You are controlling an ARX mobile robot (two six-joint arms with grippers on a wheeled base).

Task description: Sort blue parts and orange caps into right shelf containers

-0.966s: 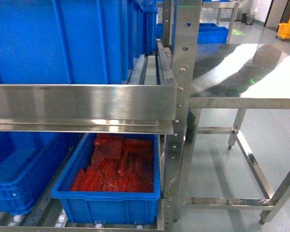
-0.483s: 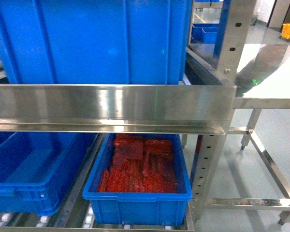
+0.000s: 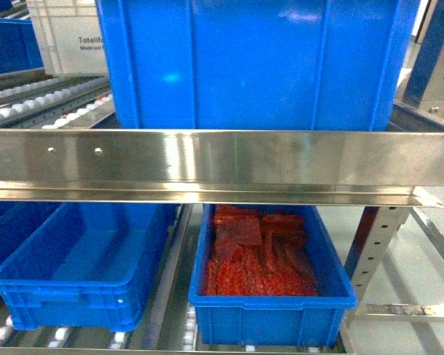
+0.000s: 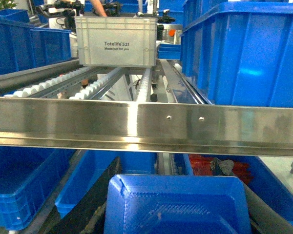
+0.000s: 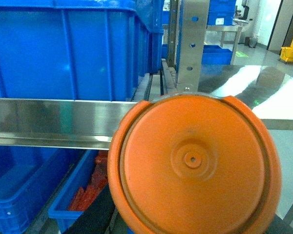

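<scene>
Upper shelf: one large blue crate (image 3: 255, 63) stands on the right side, just behind the steel front rail (image 3: 222, 159); its ribbed wall fills most of the head view above the rail.
Grey tote: one pale tote (image 4: 116, 40) printed "Totelife 521" sits farther back on the roller tracks (image 4: 83, 85) of the upper level, to the left of the blue crate.
Lower shelf: three open blue crates side by side under the rail; the left crate (image 3: 81, 270) shows a bare blue floor, the right crate (image 3: 270, 307) holds a heap of red-orange pieces (image 3: 255, 251).
What stands in the way: the front rail crosses all three views between the cameras and the lower crates, hiding their back parts.
Left arm's load: one blue tray-shaped part (image 4: 175, 204) fills the bottom of the left wrist view, in front of and below the rail.
Left jaws: seen on both sides of the blue part; they most likely clamp it.
Right arm's load: one round orange cap (image 5: 194, 163) with a small centre dimple fills the right wrist view, close to the lens, before the rail and the shelf post (image 5: 189, 44).
Right jaws: hidden behind the cap; their grip cannot be told.
Beside the shelf: a steel table (image 5: 271, 95) stands to the right, and a yellow mop bucket (image 5: 292, 51) stands far back on the floor.
</scene>
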